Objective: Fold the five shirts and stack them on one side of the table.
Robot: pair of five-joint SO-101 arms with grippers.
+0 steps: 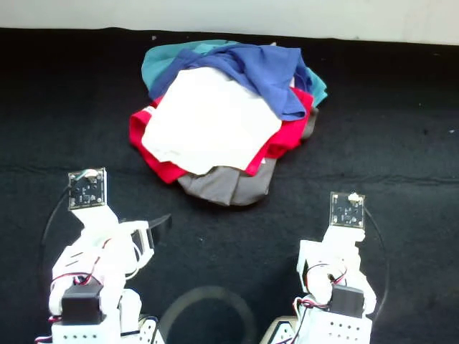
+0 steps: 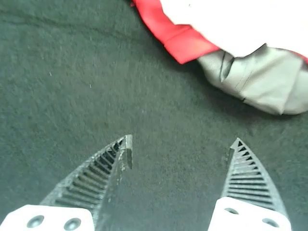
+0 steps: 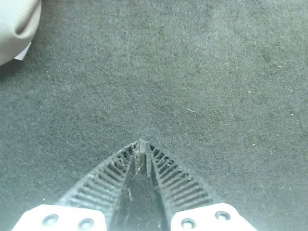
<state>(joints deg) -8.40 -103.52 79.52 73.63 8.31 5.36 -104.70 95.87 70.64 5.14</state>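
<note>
I see the shirts in an unfolded pile (image 1: 222, 122) at the table's (image 1: 64, 107) far middle: white shirt (image 1: 208, 118) on top, blue shirt (image 1: 262, 68) over its far edge, red shirt (image 1: 287, 132), grey shirt (image 1: 226, 185) and teal shirt (image 1: 161, 61) beneath. My left gripper (image 2: 182, 142) hangs near the grey one, jaws wide apart (dark tabletop between them). My right gripper (image 3: 141, 144) is pressed together, holding nothing.

All five sit unfolded in one messy heap at the far middle of the black cloth tabletop (image 1: 64, 107): a crumpled white cotton shirt (image 1: 208, 118) on top, a royal-blue fabric shirt (image 1: 262, 72) draped over its far edge, and a teal fabric shirt (image 1: 161, 61) peeking out behind. A bright red fabric shirt (image 1: 147, 136) sticks out under the white one on both sides. A grey fabric shirt (image 1: 226, 185) pokes out at the near edge.
</note>
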